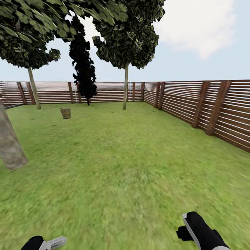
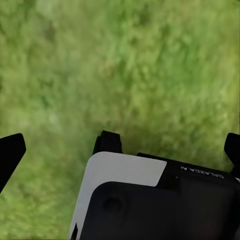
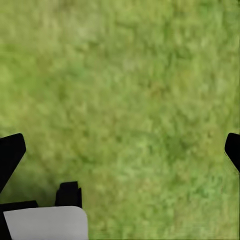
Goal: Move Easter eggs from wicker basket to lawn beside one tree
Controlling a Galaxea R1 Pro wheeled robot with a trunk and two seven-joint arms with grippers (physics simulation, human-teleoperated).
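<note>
Far off on the lawn (image 1: pixel 132 163), I see the basket (image 1: pixel 65 113) standing between two trees, the nearer-right tree (image 1: pixel 125 91) by the fence (image 1: pixel 208 107). My left gripper (image 2: pixel 120 145) and right gripper (image 3: pixel 120 145) hang spread wide over bare grass, holding nothing.

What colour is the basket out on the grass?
Brown wicker basket, clearest in the head view.

The lawn (image 1: pixel 132 163) is short, mottled green grass — matt and rough-looking. The fence (image 1: pixel 194 100) is dark brown wooden slats, and the wicker basket (image 1: pixel 65 113) an open brown weave. The tree (image 1: pixel 125 86) trunk is pale and smooth — the fingers (image 3: pixel 11 152) are matt black.
</note>
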